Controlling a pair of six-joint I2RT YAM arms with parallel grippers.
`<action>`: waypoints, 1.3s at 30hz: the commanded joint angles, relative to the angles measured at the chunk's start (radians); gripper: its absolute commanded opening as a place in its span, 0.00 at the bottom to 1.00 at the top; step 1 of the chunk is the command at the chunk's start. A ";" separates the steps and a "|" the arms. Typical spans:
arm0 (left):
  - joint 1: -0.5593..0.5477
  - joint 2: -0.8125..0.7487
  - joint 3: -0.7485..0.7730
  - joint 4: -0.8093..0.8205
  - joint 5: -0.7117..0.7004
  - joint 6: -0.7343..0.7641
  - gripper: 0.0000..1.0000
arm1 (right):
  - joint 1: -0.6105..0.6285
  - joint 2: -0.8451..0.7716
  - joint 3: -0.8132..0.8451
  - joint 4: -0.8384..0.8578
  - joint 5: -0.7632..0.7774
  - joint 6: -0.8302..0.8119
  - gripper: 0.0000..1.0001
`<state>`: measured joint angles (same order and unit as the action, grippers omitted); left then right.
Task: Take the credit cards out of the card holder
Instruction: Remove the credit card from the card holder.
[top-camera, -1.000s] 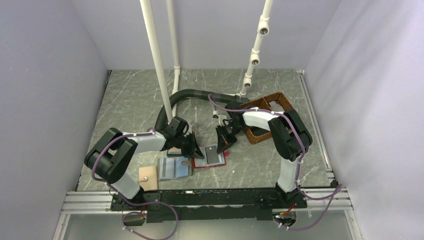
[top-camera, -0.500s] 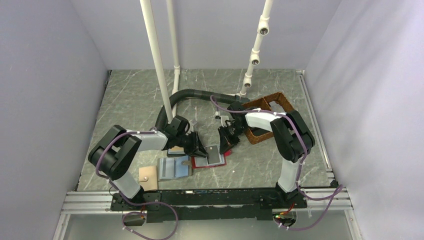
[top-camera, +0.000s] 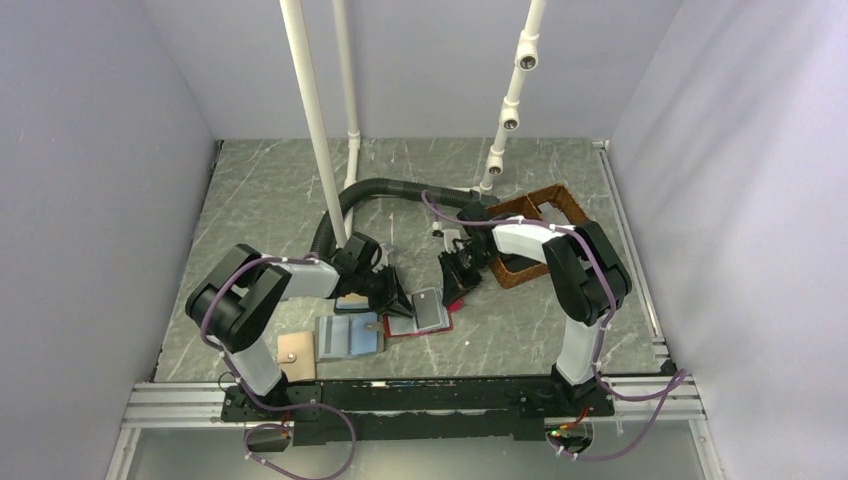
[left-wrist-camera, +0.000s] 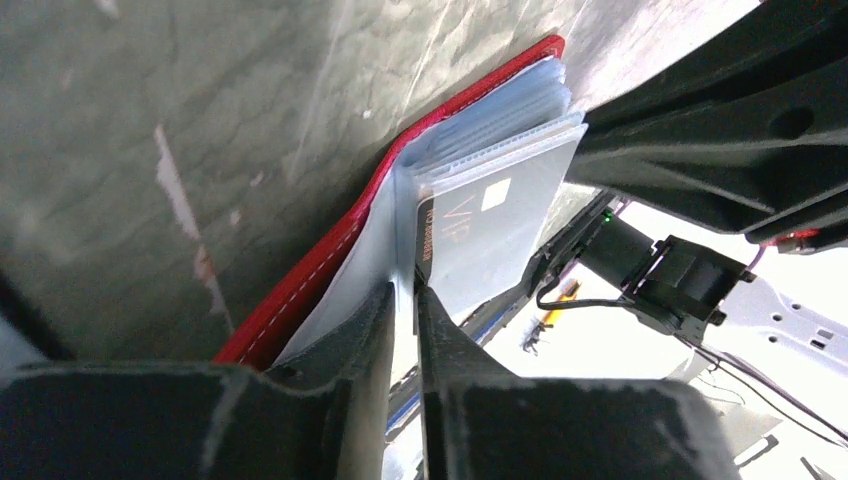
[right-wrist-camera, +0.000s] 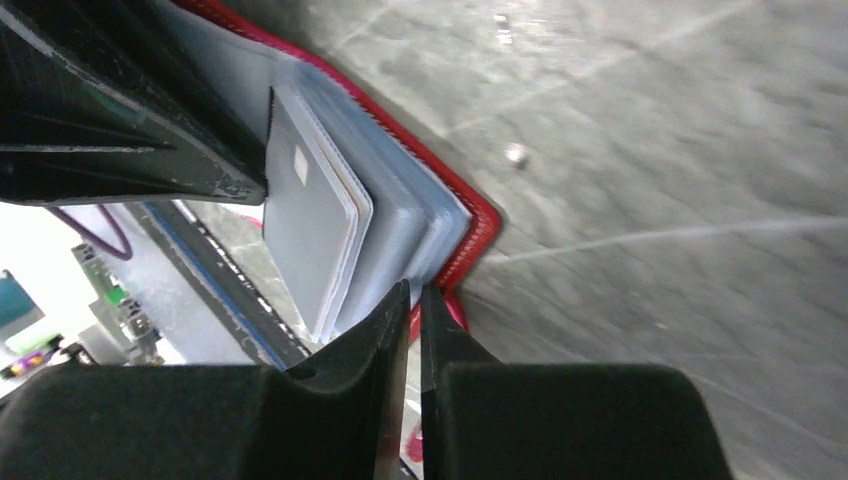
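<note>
Red card holder (top-camera: 420, 318), open on the table: left gripper (left-wrist-camera: 405, 300) nearly closed, pinching a grey card (left-wrist-camera: 490, 235) in its sleeves; right gripper (right-wrist-camera: 412, 300) nearly closed on its far-right edge; brown basket (top-camera: 530, 240) beyond.

— What do your two arms look like from above?

— Your left arm (top-camera: 262, 300) and right arm (top-camera: 570, 270) share one build: white link shells with chunky black joint housings. A thin purple cable (top-camera: 225, 300) loops along each, pinned by small white clips.

— And the ends?

— Your wrist views show matte black fingers (left-wrist-camera: 350, 350), wedge-shaped, tapering to narrow tips, with scuffed edges. Both bases bolt onto a black bar on a silver aluminium rail (top-camera: 180, 405).
</note>
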<state>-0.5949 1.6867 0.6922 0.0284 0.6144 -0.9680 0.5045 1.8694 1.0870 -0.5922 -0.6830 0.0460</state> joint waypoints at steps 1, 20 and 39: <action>-0.005 0.078 0.059 0.072 0.025 -0.024 0.16 | -0.056 -0.064 -0.012 0.009 0.085 -0.075 0.14; -0.048 0.151 0.162 0.075 -0.003 -0.070 0.17 | -0.096 -0.103 -0.055 0.054 -0.117 -0.034 0.26; -0.047 0.131 0.112 0.121 -0.007 -0.099 0.29 | -0.078 -0.080 -0.054 0.041 0.037 -0.010 0.24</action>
<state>-0.6388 1.8275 0.8082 0.1425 0.6308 -1.0683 0.4133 1.8046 1.0332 -0.5549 -0.7544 0.0578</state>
